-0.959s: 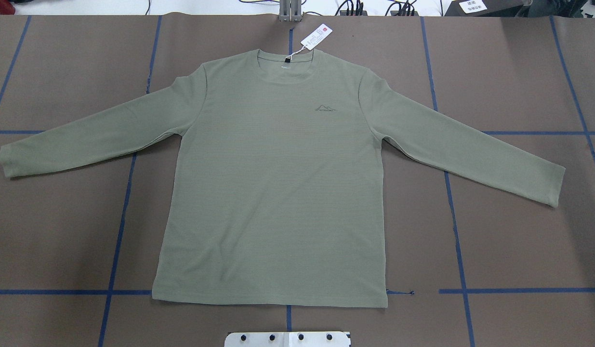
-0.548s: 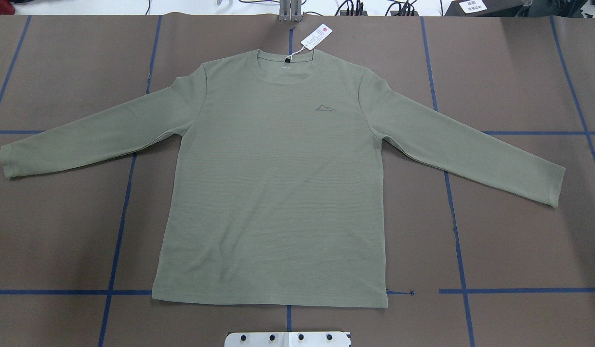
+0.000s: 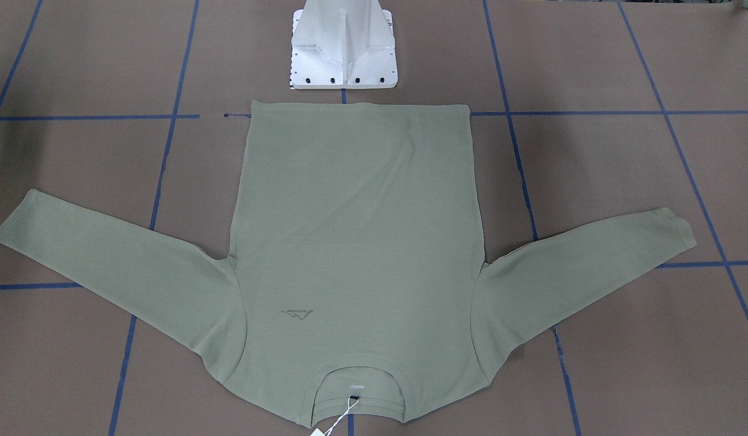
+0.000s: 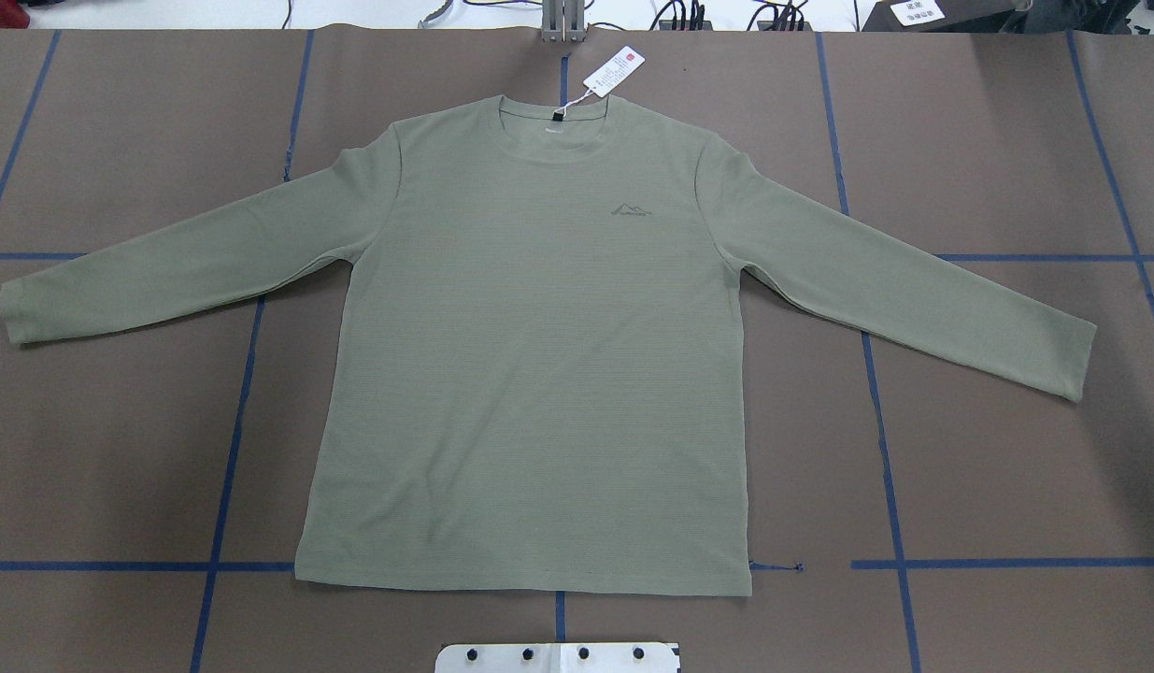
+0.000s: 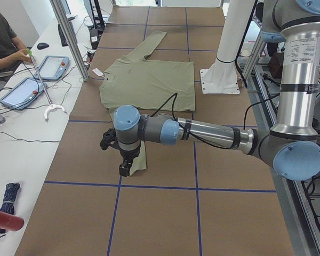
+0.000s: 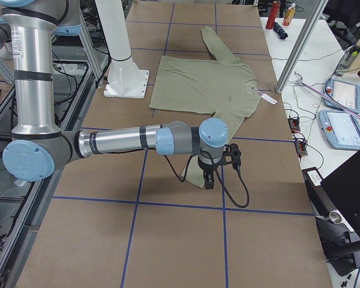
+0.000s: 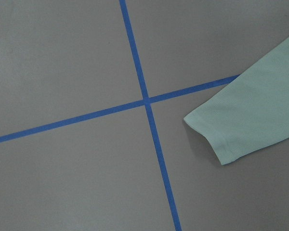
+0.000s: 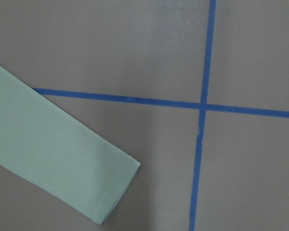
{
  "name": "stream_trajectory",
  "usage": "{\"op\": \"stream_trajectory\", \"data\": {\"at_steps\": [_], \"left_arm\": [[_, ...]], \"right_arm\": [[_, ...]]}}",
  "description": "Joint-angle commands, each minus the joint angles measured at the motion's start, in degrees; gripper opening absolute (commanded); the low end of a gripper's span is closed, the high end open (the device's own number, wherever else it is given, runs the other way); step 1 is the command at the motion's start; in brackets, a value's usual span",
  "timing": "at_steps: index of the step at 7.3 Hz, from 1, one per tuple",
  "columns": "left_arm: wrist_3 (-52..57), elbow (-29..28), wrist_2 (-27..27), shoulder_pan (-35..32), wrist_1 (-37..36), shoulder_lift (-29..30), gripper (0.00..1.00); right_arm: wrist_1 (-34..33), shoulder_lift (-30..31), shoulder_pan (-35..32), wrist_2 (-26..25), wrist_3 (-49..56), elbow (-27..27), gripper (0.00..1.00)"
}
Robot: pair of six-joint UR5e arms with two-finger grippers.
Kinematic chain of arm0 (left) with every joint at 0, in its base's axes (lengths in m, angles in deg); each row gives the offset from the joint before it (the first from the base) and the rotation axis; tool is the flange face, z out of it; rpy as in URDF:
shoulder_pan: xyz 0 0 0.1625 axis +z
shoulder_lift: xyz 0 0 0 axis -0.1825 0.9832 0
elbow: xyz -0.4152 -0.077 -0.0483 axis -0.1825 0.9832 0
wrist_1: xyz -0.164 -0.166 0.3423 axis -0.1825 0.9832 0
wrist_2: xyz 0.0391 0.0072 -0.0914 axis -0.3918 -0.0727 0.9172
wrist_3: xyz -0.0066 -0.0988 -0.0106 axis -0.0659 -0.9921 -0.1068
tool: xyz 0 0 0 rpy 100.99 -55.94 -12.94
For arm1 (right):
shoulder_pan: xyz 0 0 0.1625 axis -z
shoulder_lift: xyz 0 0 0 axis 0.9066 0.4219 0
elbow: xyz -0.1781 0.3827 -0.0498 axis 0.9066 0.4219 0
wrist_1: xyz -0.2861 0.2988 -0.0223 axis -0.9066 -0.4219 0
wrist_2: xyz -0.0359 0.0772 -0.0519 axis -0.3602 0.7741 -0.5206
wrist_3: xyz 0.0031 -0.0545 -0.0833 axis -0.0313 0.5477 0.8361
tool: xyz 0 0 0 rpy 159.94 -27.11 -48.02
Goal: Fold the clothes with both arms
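Note:
The sage-green long-sleeved shirt (image 4: pixel 530 374) lies flat, front up, both sleeves spread, neck away from the robot; it also shows in the front view (image 3: pixel 355 242). Its white hang tag (image 4: pixel 614 72) lies beyond the collar. My left gripper (image 5: pixel 125 168) hangs well above the cuff of the shirt's left-side sleeve, which the left wrist view shows (image 7: pixel 245 125). My right gripper (image 6: pixel 209 180) hangs above the other cuff, seen in the right wrist view (image 8: pixel 53 163). Both grippers show only in the side views, so I cannot tell whether they are open or shut.
The white pedestal base (image 3: pixel 344 45) stands just behind the shirt's hem. Blue tape lines (image 4: pixel 231 449) grid the brown table. A seated operator (image 5: pixel 2 42) and tablets (image 5: pixel 21 90) are at a side bench beyond the table's far edge.

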Motion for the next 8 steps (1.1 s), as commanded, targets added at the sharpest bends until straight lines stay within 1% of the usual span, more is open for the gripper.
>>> {"op": "stream_trajectory", "data": {"at_steps": [1,2,3,4,5,6,8], "left_arm": [[0.0,-1.32,0.79,0.23,1.78,-0.01,1.0],[0.09,-1.59,0.79,0.23,4.66,0.16,1.0],[-0.08,-1.85,0.79,0.23,8.51,-0.02,1.0],[0.0,-1.94,0.18,0.32,8.99,-0.02,1.0],[0.0,-1.6,0.18,0.23,8.99,-0.02,1.0],[0.09,-1.59,0.18,0.32,8.99,-0.02,1.0],[-0.08,-1.51,0.35,0.23,9.95,-0.02,1.0]], "right_arm": [[6.59,-0.76,5.04,1.17,-9.36,1.05,1.0],[13.07,1.07,9.25,-3.09,-15.88,1.14,1.0],[21.75,5.44,11.91,-6.01,-16.56,1.49,1.0],[30.8,7.66,12.54,-5.95,-16.57,4.8,1.0],[37.94,7.86,14.72,-5.86,-18.13,9.1,1.0],[42.19,7.08,16.92,-5.86,-20.15,12.36,1.0],[43.55,5.84,22.19,-6.03,-28.3,12.31,1.0]]}}
